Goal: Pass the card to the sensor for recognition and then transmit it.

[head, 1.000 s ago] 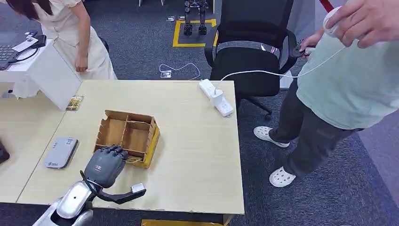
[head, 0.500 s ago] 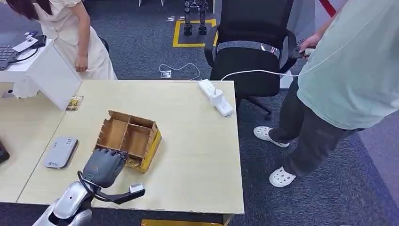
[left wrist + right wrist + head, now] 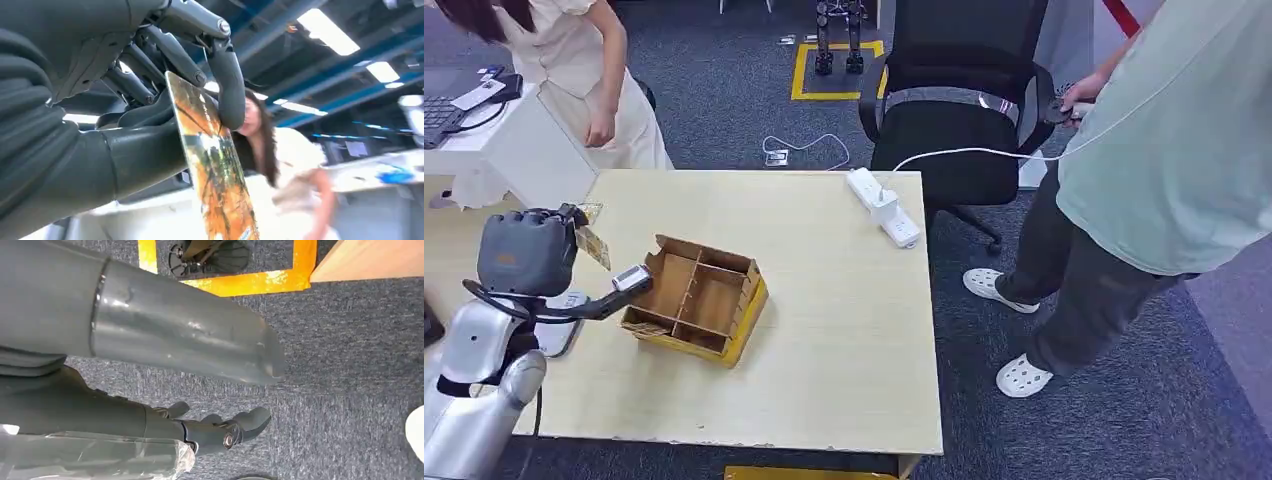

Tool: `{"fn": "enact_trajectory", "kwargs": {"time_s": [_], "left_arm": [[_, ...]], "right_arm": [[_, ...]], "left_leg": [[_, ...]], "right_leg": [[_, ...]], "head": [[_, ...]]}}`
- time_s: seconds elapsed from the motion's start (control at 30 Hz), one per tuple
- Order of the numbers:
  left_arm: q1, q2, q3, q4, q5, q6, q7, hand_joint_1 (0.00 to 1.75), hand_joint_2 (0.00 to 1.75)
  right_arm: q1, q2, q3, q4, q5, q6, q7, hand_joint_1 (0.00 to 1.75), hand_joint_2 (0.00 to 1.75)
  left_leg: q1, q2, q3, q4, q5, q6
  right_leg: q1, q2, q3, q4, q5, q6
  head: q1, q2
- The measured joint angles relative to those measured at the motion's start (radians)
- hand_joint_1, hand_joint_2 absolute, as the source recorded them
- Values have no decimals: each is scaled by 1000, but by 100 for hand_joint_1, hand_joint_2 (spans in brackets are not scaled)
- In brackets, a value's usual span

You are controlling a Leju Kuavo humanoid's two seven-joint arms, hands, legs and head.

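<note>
My left hand (image 3: 527, 250) is raised above the table's left side and pinches an orange patterned card (image 3: 593, 246) between thumb and a finger. In the left wrist view the card (image 3: 215, 170) stands out from the hand (image 3: 150, 100), gripped at one end. The grey flat sensor (image 3: 565, 322) lies on the table under the left arm, partly hidden by it. The open cardboard divider box (image 3: 696, 296) sits to the right of the hand. My right hand (image 3: 220, 432) hangs over grey carpet with its fingers loosely apart and nothing in them.
A white power strip (image 3: 884, 209) lies at the table's far right corner, its cord running to a person (image 3: 1164, 160) standing at the right. A black office chair (image 3: 959, 100) stands behind the table. Another person (image 3: 574, 70) bends over a white desk (image 3: 524, 150) at the far left.
My left hand has risen out of the box's near compartment and swung left and away from me, taking the card with it. The box has shifted slightly.
</note>
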Motion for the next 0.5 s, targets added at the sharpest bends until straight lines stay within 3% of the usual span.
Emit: {"fn": "enact_trajectory", "kwargs": {"time_s": [0.23, 0.37, 0.5], "left_arm": [[-135, -10, 3, 175, -114, 56, 89, 175, 175], [-237, -25, 5, 314, -250, 168, 187, 175, 175], [-340, -29, 10, 461, -284, 215, 208, 175, 175]], "right_arm": [[-8, 7, -4, 0, 34, 1, 7, 0, 0], [-21, 13, -4, -1, 68, 3, 19, 0, 0], [-36, 22, -4, -5, 79, 8, 20, 0, 0]], "left_leg": [[0, 0, 0, 0, 0, 0], [0, 0, 0, 0, 1, 0], [0, 0, 0, 0, 1, -1]], "right_leg": [[0, 0, 0, 0, 0, 0], [0, 0, 0, 0, 0, 0], [0, 1, 0, 1, 1, -1]], "head": [[0, 0], [0, 0], [0, 0]]}}
